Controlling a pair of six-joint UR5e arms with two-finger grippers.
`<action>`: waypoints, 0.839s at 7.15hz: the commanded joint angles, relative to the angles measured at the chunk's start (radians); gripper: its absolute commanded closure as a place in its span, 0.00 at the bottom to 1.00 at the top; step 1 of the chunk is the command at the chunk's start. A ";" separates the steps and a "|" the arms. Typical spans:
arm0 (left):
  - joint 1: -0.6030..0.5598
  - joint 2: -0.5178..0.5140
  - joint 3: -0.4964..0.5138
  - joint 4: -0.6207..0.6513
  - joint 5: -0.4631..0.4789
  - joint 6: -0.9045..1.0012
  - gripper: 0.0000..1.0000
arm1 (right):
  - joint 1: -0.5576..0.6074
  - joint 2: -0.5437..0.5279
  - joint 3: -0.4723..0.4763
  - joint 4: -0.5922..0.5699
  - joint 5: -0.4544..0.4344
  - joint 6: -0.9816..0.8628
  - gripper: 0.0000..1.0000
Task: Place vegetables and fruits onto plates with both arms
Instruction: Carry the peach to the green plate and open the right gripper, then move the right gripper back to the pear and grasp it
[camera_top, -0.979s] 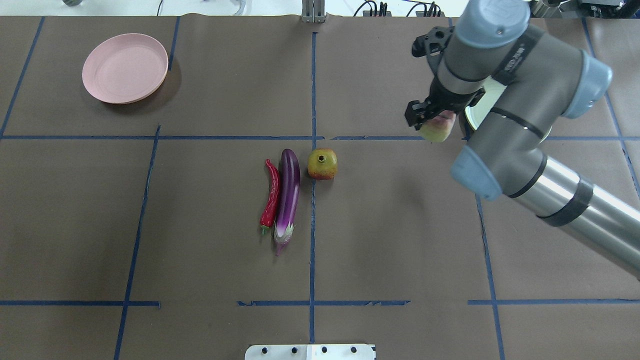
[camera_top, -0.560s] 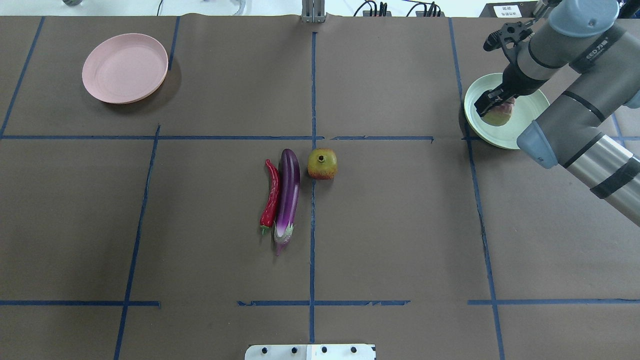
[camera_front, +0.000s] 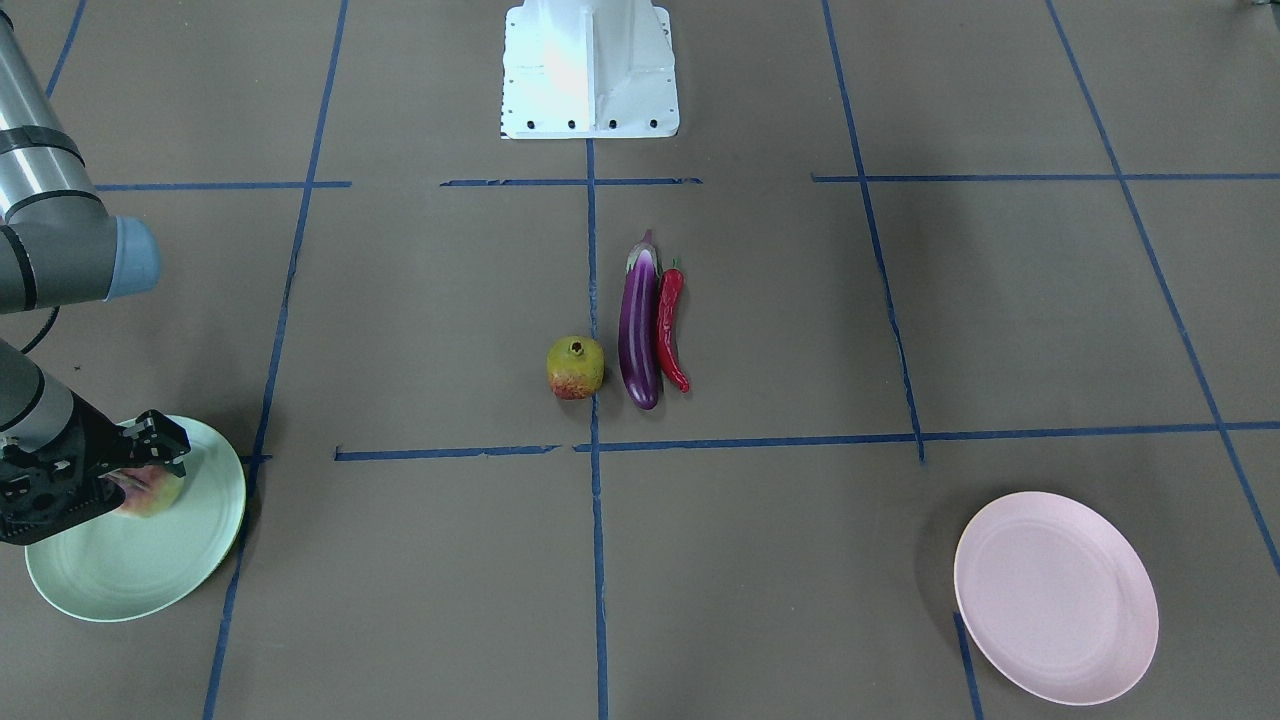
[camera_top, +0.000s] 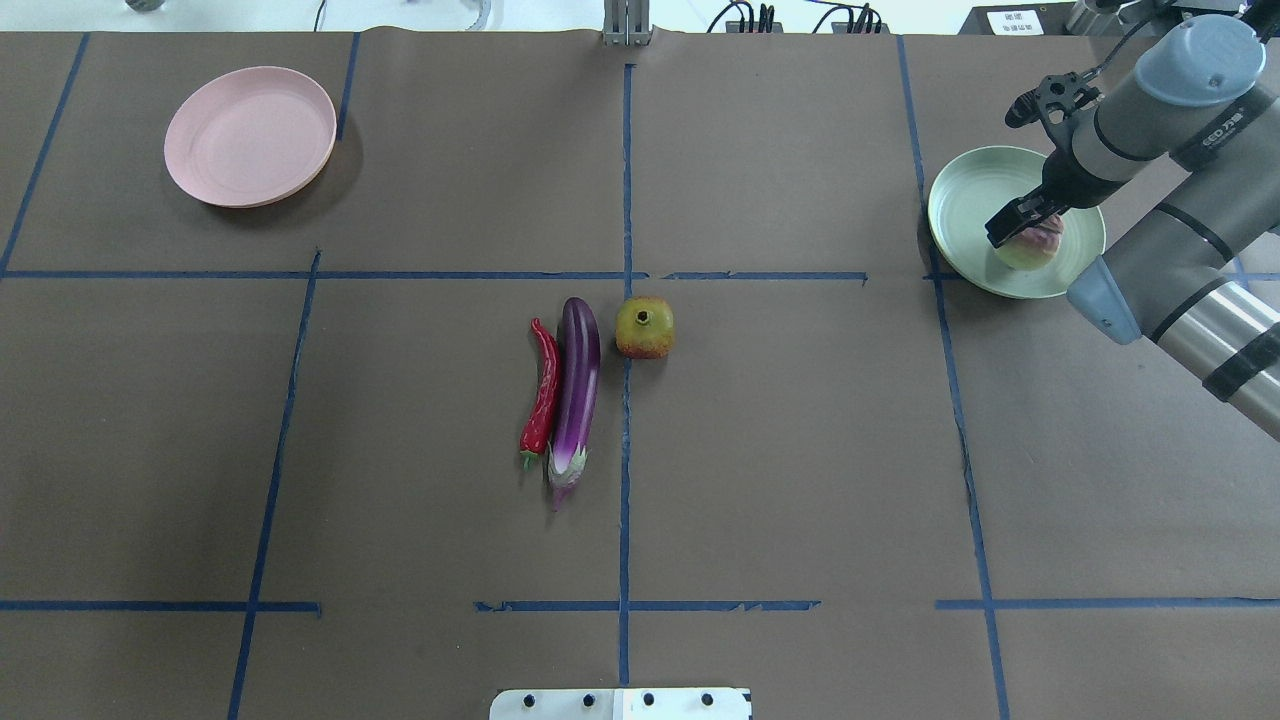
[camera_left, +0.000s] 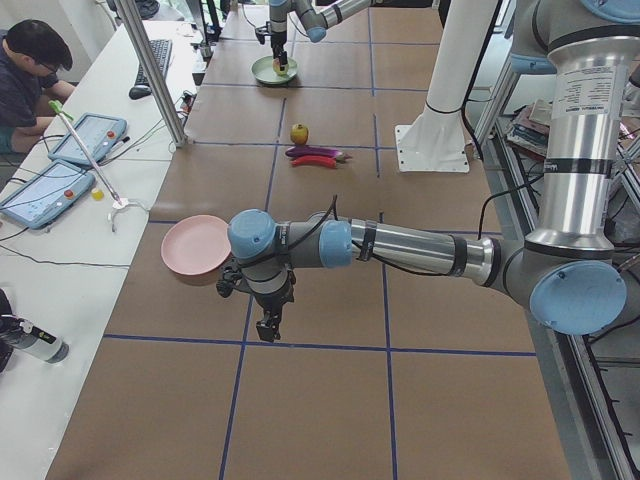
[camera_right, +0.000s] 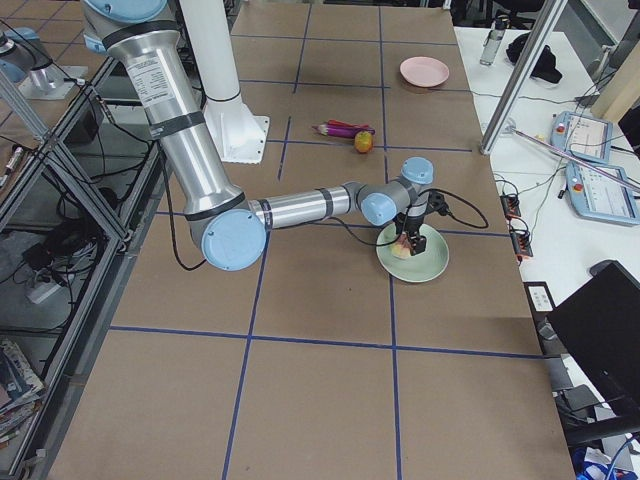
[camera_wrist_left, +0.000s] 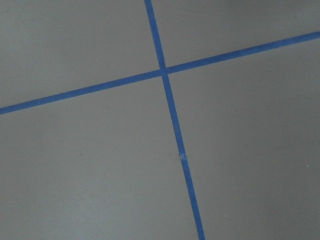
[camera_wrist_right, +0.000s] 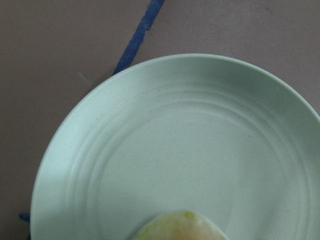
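Note:
My right gripper (camera_top: 1028, 232) is opening around the pink-and-green peach (camera_top: 1038, 246), which is on the mint green plate (camera_top: 962, 198) at the far right. The right wrist view shows the plate (camera_wrist_right: 175, 125) close below, with the peach (camera_wrist_right: 180, 227) at the bottom edge. A purple eggplant (camera_top: 577, 385), a red chili (camera_top: 543, 390) and a pomegranate (camera_top: 644, 328) lie together at the table's middle. The pink plate (camera_top: 250, 135) sits bare at the far left. My left gripper (camera_left: 268, 325) shows only in the exterior left view, beside the pink plate (camera_left: 195, 248); it is open.
The white robot base (camera_top: 620, 703) sits at the near table edge. Blue tape lines (camera_wrist_left: 170, 105) cross the brown table cover. A person (camera_left: 30, 70) sits at a side table with tablets (camera_left: 45, 190).
My right arm has carried the peach rightward, from left of the mint plate to over its inside, and has come lower. The other produce and the pink plate have not moved.

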 joint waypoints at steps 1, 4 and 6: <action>0.000 -0.001 -0.002 0.000 0.000 0.000 0.00 | 0.032 0.015 0.066 -0.032 0.019 0.008 0.00; 0.000 -0.001 0.000 0.000 0.000 0.000 0.00 | -0.053 0.194 0.251 -0.335 0.050 0.295 0.00; 0.000 -0.001 0.001 -0.002 0.000 0.000 0.00 | -0.285 0.353 0.231 -0.340 -0.149 0.600 0.00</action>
